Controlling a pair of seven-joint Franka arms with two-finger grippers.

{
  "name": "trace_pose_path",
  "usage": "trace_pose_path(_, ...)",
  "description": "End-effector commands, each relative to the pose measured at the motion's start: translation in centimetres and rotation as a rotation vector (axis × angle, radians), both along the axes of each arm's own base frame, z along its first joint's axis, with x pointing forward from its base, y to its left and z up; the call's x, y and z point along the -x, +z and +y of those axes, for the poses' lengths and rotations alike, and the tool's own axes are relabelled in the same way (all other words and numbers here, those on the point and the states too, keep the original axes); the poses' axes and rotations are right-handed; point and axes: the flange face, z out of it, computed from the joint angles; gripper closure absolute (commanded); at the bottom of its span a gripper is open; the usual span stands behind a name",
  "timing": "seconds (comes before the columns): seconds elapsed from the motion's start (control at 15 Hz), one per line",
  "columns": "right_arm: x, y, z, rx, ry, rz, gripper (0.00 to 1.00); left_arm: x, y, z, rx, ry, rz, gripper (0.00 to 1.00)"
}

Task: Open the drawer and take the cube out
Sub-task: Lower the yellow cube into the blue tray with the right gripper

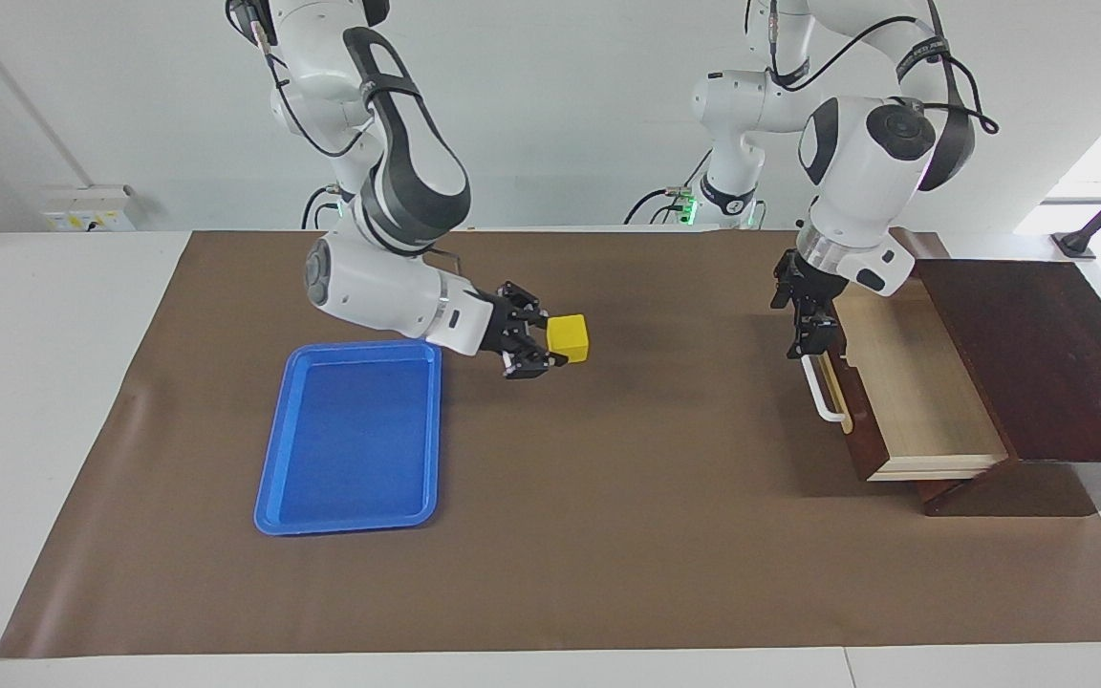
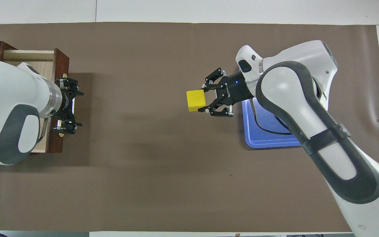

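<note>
1. The drawer [image 1: 904,387] stands pulled out of the dark wooden box [image 1: 1038,363] at the left arm's end of the counter [image 1: 608,535]; its pale interior shows bare.
2. The left gripper [image 1: 810,330] hangs at the drawer's front edge, right over the white bar handle [image 1: 823,392]; its fingers are spread wide open.
3. The right gripper [image 1: 550,342] is up in the air over the brown mat [image 1: 608,459], its fingers clamped on the cube [image 1: 568,338].
4. The cube is over bare mat, just off the blue tray's [image 1: 350,440] edge that faces the left arm's end.
5. The tray lies flat toward the right arm's end, well apart from the drawer.
6. Between tray and drawer the mat is a wide open stretch.
</note>
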Motion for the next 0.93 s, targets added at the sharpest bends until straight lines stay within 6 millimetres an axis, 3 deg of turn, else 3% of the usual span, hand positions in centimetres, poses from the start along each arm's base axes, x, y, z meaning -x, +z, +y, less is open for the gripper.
trace_pose_path(0.0,-0.6,-1.2,-5.6,0.052,0.002,-0.022,1.0,-1.4,-1.4,1.3,-0.047,-0.08,-0.023,0.0)
trace_pose_path(0.2,-1.1,-2.7,-11.2,0.083,-0.016,-0.07,1.0,-2.3,-1.5,4.6,-0.051,-0.09,-0.025,0.0)
trace_pose_path(0.47,-1.5,-7.0,-17.9,0.109,-0.06,-0.12,1.0,-3.0,-1.3,9.5,-0.055,-0.056,-0.04,0.0)
trace_pose_path(0.73,-2.0,-10.7,-21.0,0.122,-0.078,-0.157,1.0,-3.5,-0.7,15.9,-0.059,0.054,-0.059,0.0)
trace_pose_path(0.87,-2.3,-11.5,-21.0,0.136,-0.08,-0.176,1.0,-3.5,-0.5,18.4,-0.061,0.087,-0.069,0.0)
